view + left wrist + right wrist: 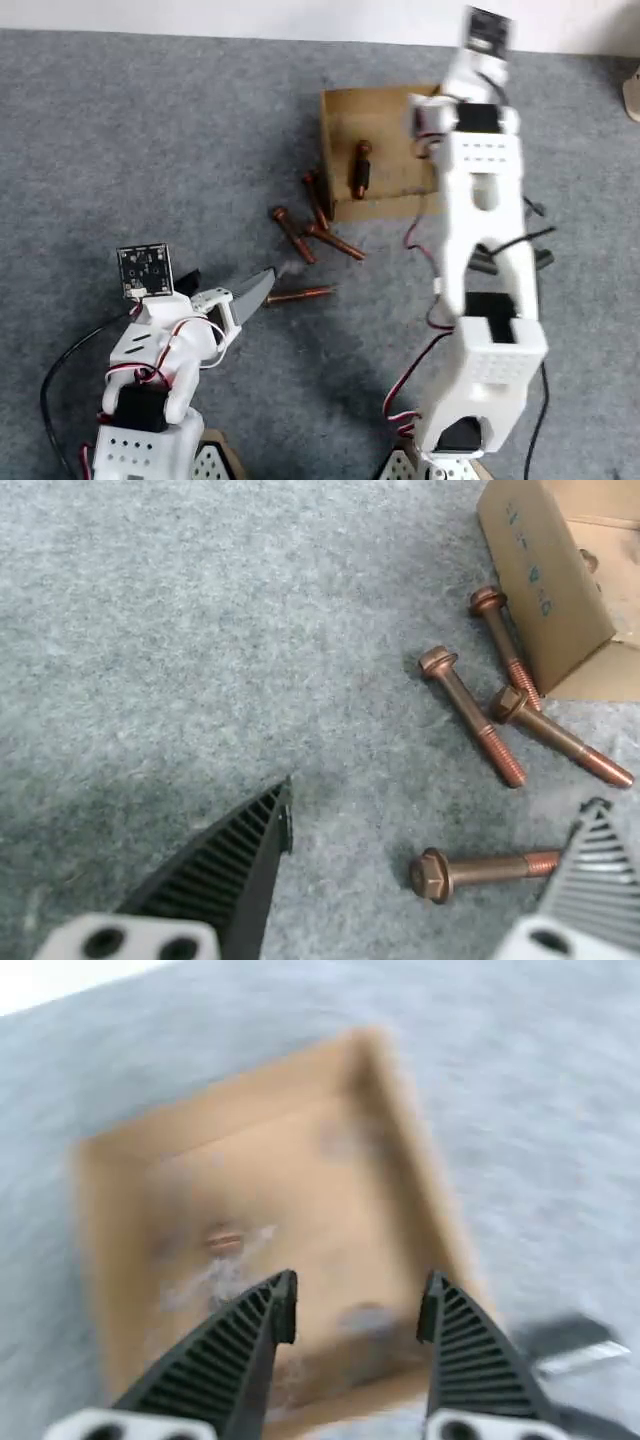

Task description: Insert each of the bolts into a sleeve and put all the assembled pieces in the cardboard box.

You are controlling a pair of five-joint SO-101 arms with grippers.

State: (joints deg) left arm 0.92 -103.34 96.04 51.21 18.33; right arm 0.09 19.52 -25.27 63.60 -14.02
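My left gripper [440, 798] stands open low over the grey carpet, with one copper bolt [480, 870] lying between its fingers, untouched. In the high view that gripper [268, 282] points at the same bolt [300, 294]. Three more bolts [470, 715] lie loose beside the cardboard box [545, 580]. My right gripper [358, 1285] hangs open and holds nothing above the cardboard box [110, 1260]. Inside the box [395, 100] lies one bolt with a dark sleeve on it [360, 170].
Dark sleeves [487, 262] lie on the carpet to the right of the box, partly hidden behind the right arm [485, 200]; one sleeve [565, 1335] shows just outside the box wall. Open carpet stretches across the left and far side.
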